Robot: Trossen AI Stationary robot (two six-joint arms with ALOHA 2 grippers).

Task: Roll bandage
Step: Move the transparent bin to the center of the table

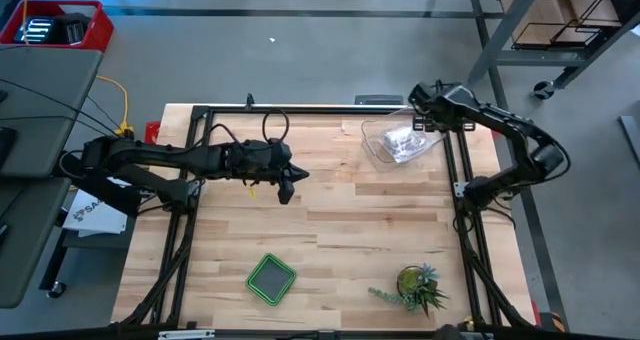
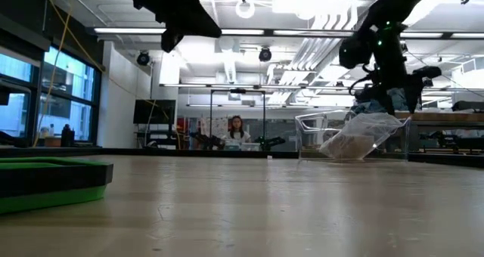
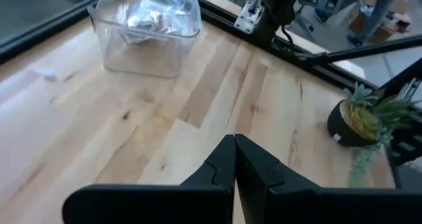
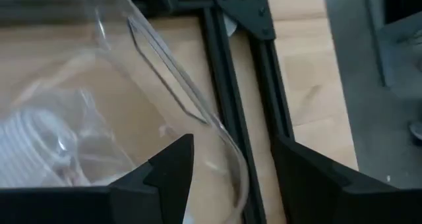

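Note:
A clear plastic tub (image 1: 398, 140) stands at the table's far right, with a crinkly clear bag (image 3: 158, 13) in it. The white bandage (image 4: 26, 145) shows through the bag. My right gripper (image 4: 232, 143) hangs open over the tub's far right corner (image 1: 425, 118). One finger is inside the tub's wall (image 4: 198, 112) and the other outside, with a gap on both sides. My left gripper (image 1: 288, 188) is shut above the middle of the table, holding nothing (image 3: 235, 141).
A black frame rail (image 4: 231, 66) runs just beyond the tub. A green tray (image 1: 271, 278) and a potted plant (image 1: 420, 285) sit near the front edge. Bare wood lies between my left gripper and the tub. A person (image 2: 237, 128) is in the room behind.

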